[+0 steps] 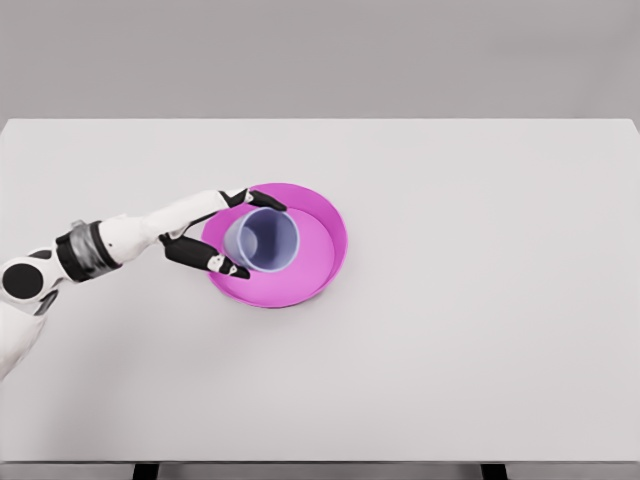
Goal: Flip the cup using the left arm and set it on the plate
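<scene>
Pretty bare setup here: one big white table fills most of the view, matte top, evenly lit with hardly any shadows. Behind its far edge there's just a plain grey backdrop. A couple of dark table legs peek out at the bottom edge.

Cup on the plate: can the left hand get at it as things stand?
Probably yes. The left hand is already at the cup, its dark fingers wrapped around the cup's left side above the pink plate. Nothing lies between them; the right arm is out of view.
</scene>
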Tool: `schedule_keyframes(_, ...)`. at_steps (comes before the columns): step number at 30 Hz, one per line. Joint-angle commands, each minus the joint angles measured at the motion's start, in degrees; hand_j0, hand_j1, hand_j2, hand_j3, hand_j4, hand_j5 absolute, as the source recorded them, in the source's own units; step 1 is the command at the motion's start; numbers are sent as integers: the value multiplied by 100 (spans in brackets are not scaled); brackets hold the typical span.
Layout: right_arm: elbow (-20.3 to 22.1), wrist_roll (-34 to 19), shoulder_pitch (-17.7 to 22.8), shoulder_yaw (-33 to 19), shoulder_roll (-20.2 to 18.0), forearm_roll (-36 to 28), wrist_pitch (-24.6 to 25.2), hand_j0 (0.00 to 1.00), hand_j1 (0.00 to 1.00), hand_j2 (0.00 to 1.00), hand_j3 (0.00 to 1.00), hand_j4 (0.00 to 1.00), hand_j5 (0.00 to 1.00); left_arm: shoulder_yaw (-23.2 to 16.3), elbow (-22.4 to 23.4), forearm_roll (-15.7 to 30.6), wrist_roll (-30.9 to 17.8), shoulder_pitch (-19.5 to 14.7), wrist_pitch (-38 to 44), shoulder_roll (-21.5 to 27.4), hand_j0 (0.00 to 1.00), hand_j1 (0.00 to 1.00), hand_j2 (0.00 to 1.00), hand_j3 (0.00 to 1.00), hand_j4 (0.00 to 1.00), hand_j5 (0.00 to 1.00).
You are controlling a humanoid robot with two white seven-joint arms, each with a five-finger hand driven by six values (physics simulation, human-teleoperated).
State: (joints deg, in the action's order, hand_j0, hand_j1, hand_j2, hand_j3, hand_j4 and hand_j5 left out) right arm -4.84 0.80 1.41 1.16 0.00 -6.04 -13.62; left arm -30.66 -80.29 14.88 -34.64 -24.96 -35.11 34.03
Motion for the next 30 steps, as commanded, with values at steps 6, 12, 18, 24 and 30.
schedule_keyframes(6, 0, -9, 0, -2, 0, -2, 0, 100, 100, 100, 100, 100, 100, -511, 13, 93, 1, -246, 11, 34, 75, 75, 75, 75, 75, 75)
schedule_keyframes(12, 0, -1, 0, -2, 0, -2, 0, 100, 100, 100, 100, 100, 100, -661, 4, 94, 1, -343, 11, 122, 75, 75, 75, 75, 75, 75)
schedule_keyframes(18, 0, -1, 0, -2, 0, -2, 0, 100, 100, 100, 100, 100, 100, -783, -13, 111, 1, -439, 11, 174, 75, 75, 75, 75, 75, 75)
schedule_keyframes(24, 0, -1, 0, -2, 0, -2, 0, 100, 100, 100, 100, 100, 100, -1161, -5, 111, 10, -703, 11, 236, 75, 75, 75, 75, 75, 75)
schedule_keyframes(30, 0, -1, 0, -2, 0, -2, 0, 100, 100, 100, 100, 100, 100, -1381, 22, 181, 10, -888, 11, 333, 75, 75, 75, 75, 75, 75)
